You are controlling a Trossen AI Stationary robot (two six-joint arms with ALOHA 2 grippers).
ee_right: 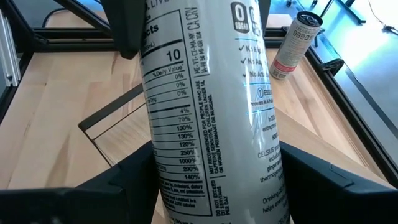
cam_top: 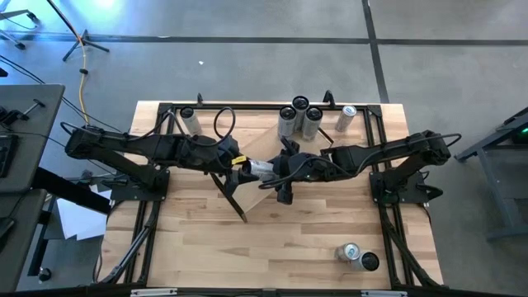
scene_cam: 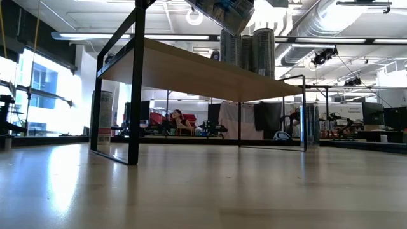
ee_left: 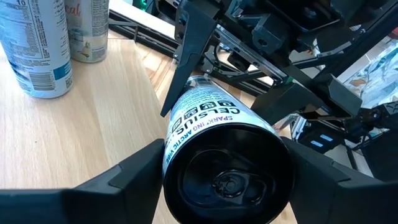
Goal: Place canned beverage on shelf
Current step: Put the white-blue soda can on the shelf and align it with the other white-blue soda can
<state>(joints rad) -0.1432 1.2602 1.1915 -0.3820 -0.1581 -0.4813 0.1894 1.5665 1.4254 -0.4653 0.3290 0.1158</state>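
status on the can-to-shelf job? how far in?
Done: three cans stand on the shelf. In hand: one can is held mid-air between the left gripper and right gripper, both clamped on it, apparently mid-handover. Left: setting it on the shelf; more cans remain on the table, including two near the front.

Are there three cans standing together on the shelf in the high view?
Yes, three upright cans stand clustered together on the shelf, near its far edge.

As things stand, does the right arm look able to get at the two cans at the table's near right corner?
Probably not yet: the right gripper and the left gripper both clasp one can at mid-table. The way to the two cans looks bare.
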